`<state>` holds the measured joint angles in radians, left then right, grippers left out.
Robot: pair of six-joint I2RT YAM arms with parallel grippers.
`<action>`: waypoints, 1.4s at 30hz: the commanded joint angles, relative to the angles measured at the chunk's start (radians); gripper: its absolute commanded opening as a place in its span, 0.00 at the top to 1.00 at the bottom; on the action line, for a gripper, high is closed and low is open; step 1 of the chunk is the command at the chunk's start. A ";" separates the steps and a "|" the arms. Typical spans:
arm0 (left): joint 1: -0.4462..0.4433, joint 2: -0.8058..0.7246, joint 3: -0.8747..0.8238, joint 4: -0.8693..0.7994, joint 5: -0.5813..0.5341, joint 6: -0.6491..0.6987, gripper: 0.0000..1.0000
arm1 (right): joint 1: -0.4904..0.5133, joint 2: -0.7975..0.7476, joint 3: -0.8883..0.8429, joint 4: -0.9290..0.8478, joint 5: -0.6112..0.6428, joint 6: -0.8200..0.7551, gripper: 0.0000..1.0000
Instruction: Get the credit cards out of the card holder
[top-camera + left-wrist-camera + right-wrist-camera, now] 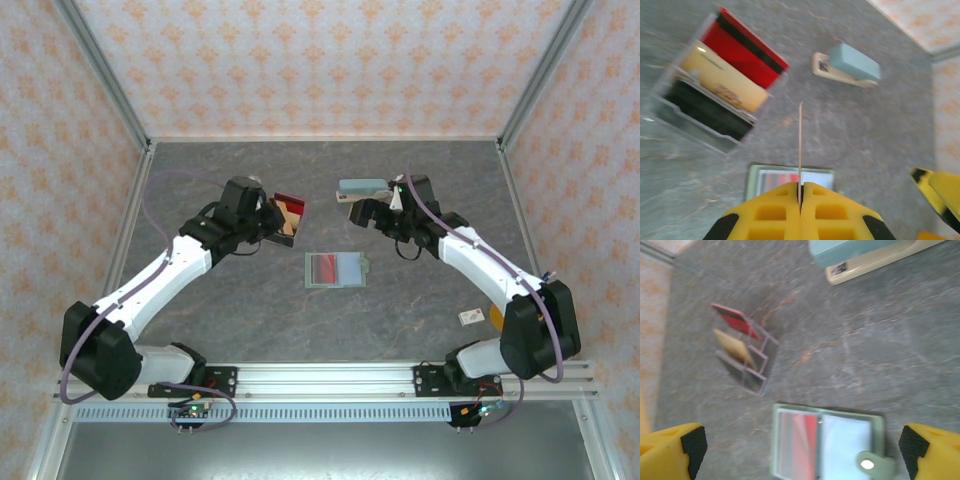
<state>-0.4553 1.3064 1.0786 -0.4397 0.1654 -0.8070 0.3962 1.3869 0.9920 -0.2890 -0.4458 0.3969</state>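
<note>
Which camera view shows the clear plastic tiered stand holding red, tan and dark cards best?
Left wrist: the clear plastic tiered stand is large, its red, tan and dark credit cards each distinct. Top external shows it small, partly behind the left gripper. Right wrist shows it small and blurred.

Left arm (165,268) and right arm (478,262) both reach out angling inward, left gripper (801,189) pinched tight on a thin card (800,145), right gripper (801,447) hanging wide open.

The sage-green card holder (350,270) shows a red card (325,268) against the grey marbled table (250,320).
</note>
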 commanded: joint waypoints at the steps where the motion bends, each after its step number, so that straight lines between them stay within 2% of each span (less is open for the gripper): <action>1: -0.050 0.035 0.109 -0.239 -0.385 -0.094 1.00 | -0.003 -0.031 -0.003 -0.069 0.151 -0.090 0.00; 3: -0.064 0.064 0.142 -0.261 -0.466 -0.164 1.00 | -0.002 -0.031 -0.014 -0.072 0.187 -0.103 0.00; 8: -0.098 0.146 0.178 -0.220 -0.558 -0.352 1.00 | -0.003 -0.034 -0.030 -0.086 0.262 -0.126 0.00; 13: -0.106 0.286 0.243 -0.196 -0.559 -0.486 1.00 | -0.002 -0.046 -0.045 -0.093 0.289 -0.135 0.00; 19: -0.105 0.443 0.357 -0.213 -0.553 -0.566 1.00 | -0.003 -0.055 -0.049 -0.099 0.288 -0.135 0.00; 27: -0.092 0.506 0.369 -0.220 -0.571 -0.744 1.00 | -0.003 -0.056 -0.049 -0.102 0.275 -0.137 0.00; 34: -0.076 0.544 0.375 -0.236 -0.551 -0.794 1.00 | -0.003 -0.052 -0.047 -0.105 0.277 -0.136 0.00; 42: -0.049 0.579 0.378 -0.217 -0.495 -0.766 1.00 | -0.003 -0.049 -0.046 -0.106 0.269 -0.133 0.00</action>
<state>-0.5121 1.8648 1.4391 -0.6247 -0.3214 -1.5597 0.3962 1.3563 0.9527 -0.3790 -0.1871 0.2752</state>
